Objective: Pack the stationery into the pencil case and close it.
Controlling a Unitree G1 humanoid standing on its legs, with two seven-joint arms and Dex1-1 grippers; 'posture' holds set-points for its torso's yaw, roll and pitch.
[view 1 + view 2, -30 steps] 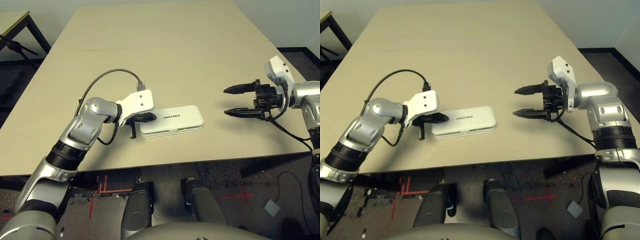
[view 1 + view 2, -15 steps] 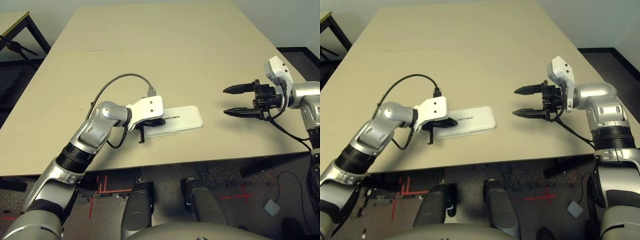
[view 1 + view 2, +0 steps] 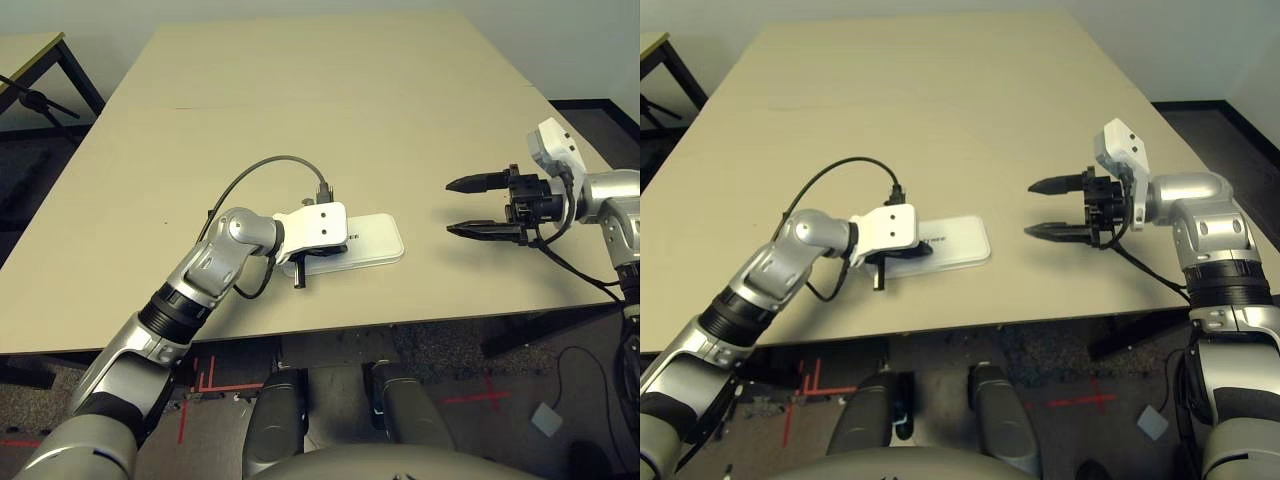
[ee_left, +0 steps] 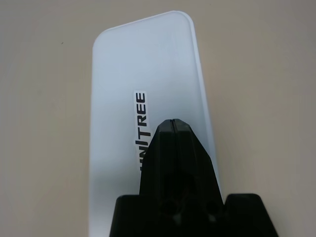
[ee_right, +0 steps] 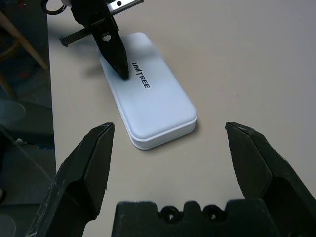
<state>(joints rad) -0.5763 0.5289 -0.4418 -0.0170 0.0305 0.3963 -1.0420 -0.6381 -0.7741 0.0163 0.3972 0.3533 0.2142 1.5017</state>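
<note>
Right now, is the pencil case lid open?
No. The pencil case lies flat and shut, with the closed left gripper pressing on its lid.

The word "UNITREE" is printed in small black capital letters on the lid of a white pencil case [image 5: 148,103] lying on a beige table [image 3: 300,120]. In the left wrist view only the letters "TREE" read clearly. No other writing can be read.
</note>
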